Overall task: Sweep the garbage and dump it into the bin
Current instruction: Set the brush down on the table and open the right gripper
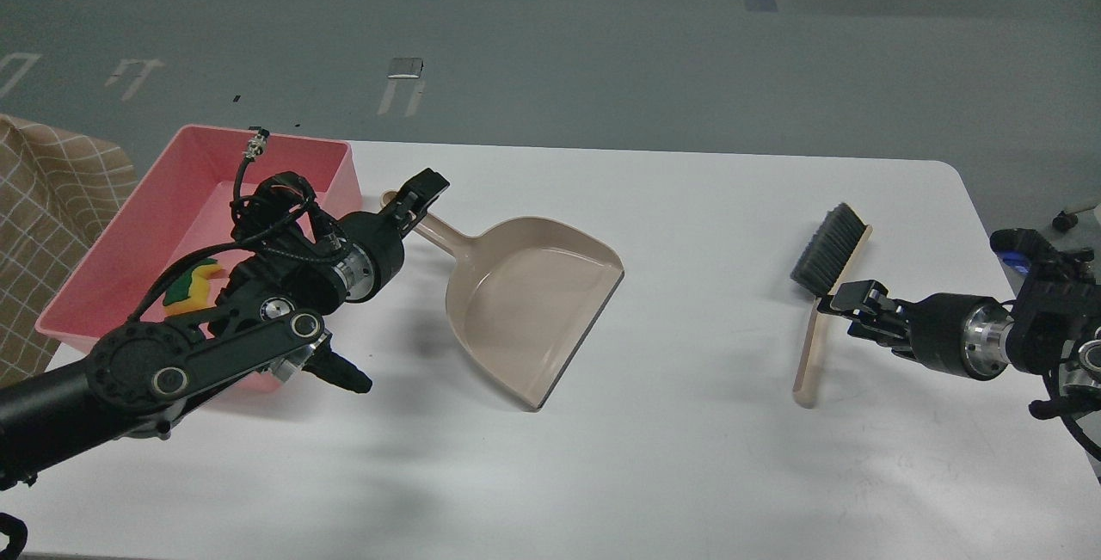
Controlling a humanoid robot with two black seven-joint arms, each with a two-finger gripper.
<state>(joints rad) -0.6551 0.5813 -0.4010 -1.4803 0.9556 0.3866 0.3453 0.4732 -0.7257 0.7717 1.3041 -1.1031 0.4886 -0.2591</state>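
Observation:
The pink bin point(103, 259) stands at the table's left edge. The yellow sponge with green backing point(194, 281) lies inside it, partly behind my left arm. The bread-like wedge is hidden. The beige dustpan point(529, 302) lies flat and empty on the table, its handle pointing toward the bin. My left gripper point(419, 196) hovers over the handle's end, its fingers apart. A black-bristled brush with a wooden handle point(827, 272) lies on the table at the right. My right gripper point(847, 306) is open, right beside the brush handle.
The white table point(688, 457) has a rounded far right corner. A checked beige cloth point(47, 199) hangs left of the bin. The floor beyond the table is grey.

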